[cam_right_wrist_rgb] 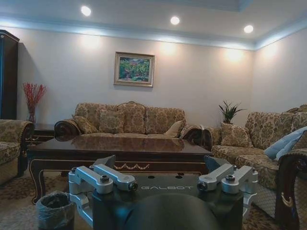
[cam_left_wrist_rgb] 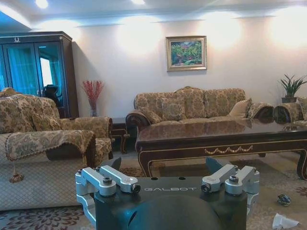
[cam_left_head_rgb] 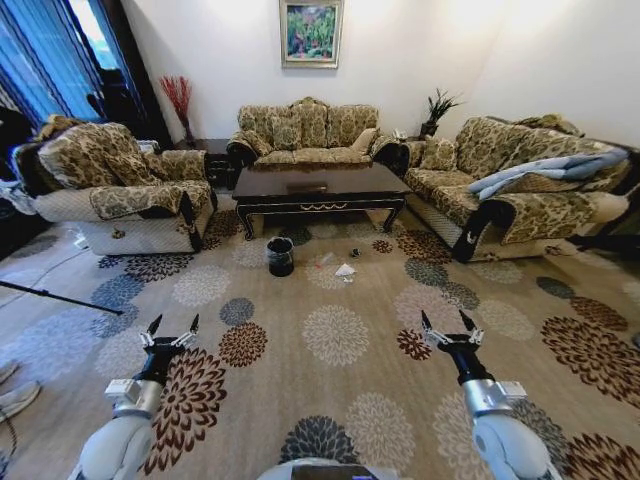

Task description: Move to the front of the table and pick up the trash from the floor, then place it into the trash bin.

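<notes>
The dark glossy table stands ahead on the patterned carpet, well beyond both arms. In front of it on the floor stands the black trash bin with a clear liner. To the right of the bin lies the trash: a white paper piece, a clear bottle and a small dark wad. My left gripper and right gripper hover open and empty high over the carpet, far short of the trash. The left wrist view has the left gripper, table, paper and wad. The right wrist view has the right gripper, bin and table.
Patterned sofas ring the table: an armchair at left, a three-seater behind, a long sofa at right. A dark rod and a shoe lie at the left edge. Open carpet stretches between me and the bin.
</notes>
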{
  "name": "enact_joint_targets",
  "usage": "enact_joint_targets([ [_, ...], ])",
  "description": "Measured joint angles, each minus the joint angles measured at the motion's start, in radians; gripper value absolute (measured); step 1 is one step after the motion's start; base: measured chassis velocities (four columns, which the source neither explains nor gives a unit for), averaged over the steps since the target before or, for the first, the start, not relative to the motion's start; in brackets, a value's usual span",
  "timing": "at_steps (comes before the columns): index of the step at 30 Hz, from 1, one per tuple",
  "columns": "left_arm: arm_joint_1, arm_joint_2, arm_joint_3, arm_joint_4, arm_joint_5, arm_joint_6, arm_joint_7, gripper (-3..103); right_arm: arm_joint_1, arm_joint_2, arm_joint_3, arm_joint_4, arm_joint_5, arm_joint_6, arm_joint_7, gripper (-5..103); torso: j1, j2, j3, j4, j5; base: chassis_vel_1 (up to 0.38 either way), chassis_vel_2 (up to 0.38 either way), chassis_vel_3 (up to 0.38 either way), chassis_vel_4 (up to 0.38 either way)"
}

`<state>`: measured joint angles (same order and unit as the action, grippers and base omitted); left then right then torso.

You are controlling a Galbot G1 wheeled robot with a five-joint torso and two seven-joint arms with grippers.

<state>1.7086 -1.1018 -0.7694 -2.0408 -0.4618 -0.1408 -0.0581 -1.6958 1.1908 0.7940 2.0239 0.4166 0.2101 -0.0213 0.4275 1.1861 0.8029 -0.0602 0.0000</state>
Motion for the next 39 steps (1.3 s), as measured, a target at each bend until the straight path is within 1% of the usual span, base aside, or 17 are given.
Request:
enact_joint_targets([
  [6,0.003,-0.001,-0.003,0.0,-0.002,0.0,-0.001,100,-0.002,0.005,-0.001,0.001,0.0,0.0,0.0,100,0.0,0.0,0.0,0.0,0.0,0.0,0.0,0.0,0.0],
  [9,0.009,-0.002,-0.004,-0.005,-0.01,0.007,-0.001,100,-0.001,0.004,-0.002,0.001,0.0,0.0,0.001,100,0.0,0.0,0.0,0.0,0.0,0.0,0.0,0.0,0.0],
  [11,0.015,-0.004,-0.003,-0.018,-0.03,0.019,0.001,100,0.001,0.001,-0.002,0.001,0.002,-0.003,0.002,100,-0.001,-0.002,-0.001,0.0001,0.0001,0.0,0.0,0.0,0.0],
  [13,0.02,-0.008,0.006,-0.052,-0.053,0.061,0.001,100,0.002,-0.007,-0.004,0.001,0.009,-0.009,0.005,100,-0.006,-0.014,-0.007,0.0,0.0001,0.0,0.0,0.0,0.0],
  [14,0.02,-0.008,0.006,-0.052,-0.053,0.061,0.001,100,0.002,-0.007,-0.004,0.001,0.009,-0.009,0.005,100,-0.006,-0.014,-0.007,0.0,0.0001,0.0,0.0,0.0,0.0],
  [18,0.012,-0.012,0.014,-0.082,-0.047,0.118,0.0,100,0.004,-0.018,-0.004,0.005,0.019,-0.015,0.007,100,-0.017,-0.038,-0.021,0.0,0.0001,0.0,0.0,0.0,0.0],
  [22,0.01,-0.011,0.014,-0.083,-0.042,0.128,0.0,100,0.003,-0.019,-0.002,0.007,0.02,-0.016,0.007,100,-0.025,-0.054,-0.029,0.0,0.0,0.0,0.0,0.0,0.0],
  [23,0.005,-0.011,0.013,-0.078,-0.04,0.128,0.0,100,0.001,-0.019,-0.001,0.009,0.02,-0.016,0.008,100,-0.03,-0.066,-0.036,0.0,0.0001,0.0,0.0,0.0,0.0],
  [25,0.005,-0.011,0.013,-0.075,-0.04,0.128,0.0,100,0.0,-0.018,0.0,0.011,0.02,-0.016,0.008,100,-0.031,-0.069,-0.038,-0.0001,-0.0001,0.0,0.0,0.0,0.0],
  [28,0.007,-0.009,0.008,-0.073,-0.031,0.128,-0.006,100,-0.006,-0.01,0.0,0.018,0.019,-0.015,0.008,100,-0.042,-0.094,-0.052,0.0,-0.0001,0.0,0.0,0.0,0.0],
  [30,0.006,-0.009,0.008,-0.073,-0.026,0.13,-0.01,100,-0.006,-0.008,0.0,0.018,0.018,-0.015,0.008,100,-0.044,-0.099,-0.054,0.0,0.0,0.0,0.0,0.0,0.0],
  [32,0.003,-0.009,0.005,-0.071,-0.016,0.143,-0.021,100,-0.008,-0.004,-0.001,0.018,0.014,-0.014,0.007,100,-0.052,-0.115,-0.063,0.0,0.0,0.0,0.0,0.0,0.0],
  [33,0.003,-0.009,0.005,-0.071,-0.016,0.143,-0.021,100,-0.008,-0.004,-0.001,0.018,0.014,-0.014,0.007,100,-0.052,-0.115,-0.063,0.0,0.0,0.0,0.0,0.0,0.0],
  [36,0.003,-0.009,0.004,-0.074,-0.016,0.151,-0.022,100,-0.012,-0.004,-0.002,0.018,0.012,-0.012,0.005,100,-0.061,-0.136,-0.074,0.0,0.0,0.0,0.0,0.0,0.0],
  [39,0.004,-0.009,0.004,-0.075,-0.017,0.153,-0.022,100,-0.012,-0.004,-0.002,0.02,0.012,-0.012,0.005,100,-0.066,-0.146,-0.079,0.0,0.0,0.0,0.0,0.0,0.0],
])
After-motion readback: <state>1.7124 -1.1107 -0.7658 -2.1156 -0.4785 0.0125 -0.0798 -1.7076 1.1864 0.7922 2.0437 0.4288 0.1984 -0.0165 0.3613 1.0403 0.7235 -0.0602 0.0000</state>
